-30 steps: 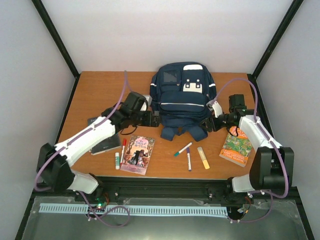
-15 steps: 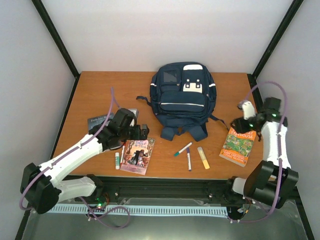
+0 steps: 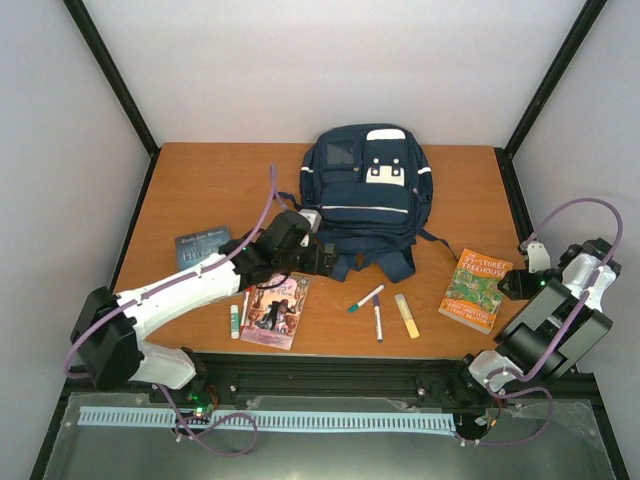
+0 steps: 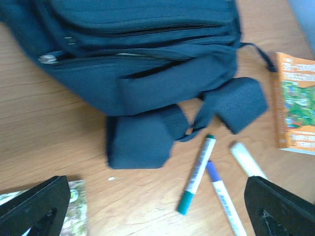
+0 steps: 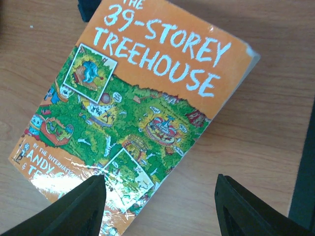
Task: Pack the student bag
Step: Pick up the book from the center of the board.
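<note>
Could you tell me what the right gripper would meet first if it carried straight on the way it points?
Most likely the orange paperback book, lying on the wooden table directly ahead of the right gripper; the gap is hard to judge.

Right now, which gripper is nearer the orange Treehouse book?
Right. The right gripper hangs just right of the orange book; the left gripper is far off, at the near end of the student bag.
</note>
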You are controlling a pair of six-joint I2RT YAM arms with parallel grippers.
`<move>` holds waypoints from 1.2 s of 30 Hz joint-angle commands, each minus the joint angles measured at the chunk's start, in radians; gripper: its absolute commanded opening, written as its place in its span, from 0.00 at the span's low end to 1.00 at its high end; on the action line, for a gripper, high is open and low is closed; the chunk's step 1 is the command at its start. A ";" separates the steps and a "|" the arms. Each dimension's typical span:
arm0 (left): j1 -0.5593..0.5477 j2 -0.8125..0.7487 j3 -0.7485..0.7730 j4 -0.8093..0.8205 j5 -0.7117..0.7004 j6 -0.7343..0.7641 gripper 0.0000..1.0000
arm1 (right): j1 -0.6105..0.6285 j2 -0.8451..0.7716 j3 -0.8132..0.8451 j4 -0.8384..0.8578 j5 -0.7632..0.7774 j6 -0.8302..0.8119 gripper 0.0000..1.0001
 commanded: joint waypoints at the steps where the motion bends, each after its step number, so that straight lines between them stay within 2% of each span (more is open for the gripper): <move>1: -0.030 0.068 0.097 0.172 0.121 -0.036 1.00 | -0.008 0.025 -0.026 -0.001 -0.011 -0.040 0.62; 5: -0.073 0.278 0.312 0.098 0.207 -0.035 0.98 | -0.009 0.067 -0.025 0.022 0.001 -0.029 0.60; 14: -0.186 0.711 0.742 0.044 0.357 -0.083 0.91 | -0.008 0.119 -0.073 0.069 0.006 -0.010 0.56; 22: -0.235 1.008 1.051 -0.015 0.439 -0.161 0.90 | -0.006 0.177 -0.114 0.111 0.001 -0.009 0.53; 28: -0.238 1.119 1.140 -0.019 0.444 -0.240 0.90 | 0.042 0.242 -0.126 0.161 0.017 0.006 0.48; 36: -0.234 1.193 1.141 -0.019 0.412 -0.355 0.89 | 0.179 0.272 -0.140 0.219 0.037 0.043 0.44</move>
